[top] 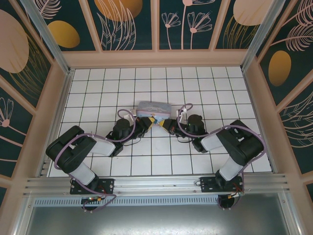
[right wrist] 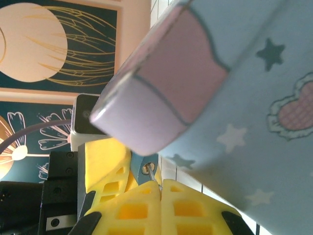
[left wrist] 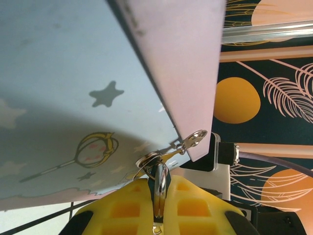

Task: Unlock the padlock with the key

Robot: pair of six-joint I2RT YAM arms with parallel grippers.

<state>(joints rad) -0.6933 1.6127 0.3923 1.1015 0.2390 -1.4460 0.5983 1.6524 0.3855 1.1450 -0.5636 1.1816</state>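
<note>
A: Left end effector [left wrist: 160, 196]?
B: Clenched on the padlock [left wrist: 160, 182] by its shackle, against the tin box [left wrist: 73, 73].
A: Right end effector [right wrist: 160, 188]?
B: Pinched tight on the key [right wrist: 152, 173], tip at the padlock's blue body.

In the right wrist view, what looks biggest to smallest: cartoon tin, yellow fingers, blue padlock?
1. Cartoon tin.
2. Right gripper's yellow fingers, though closeness to the camera enlarges them.
3. Blue padlock, mostly hidden.
</note>
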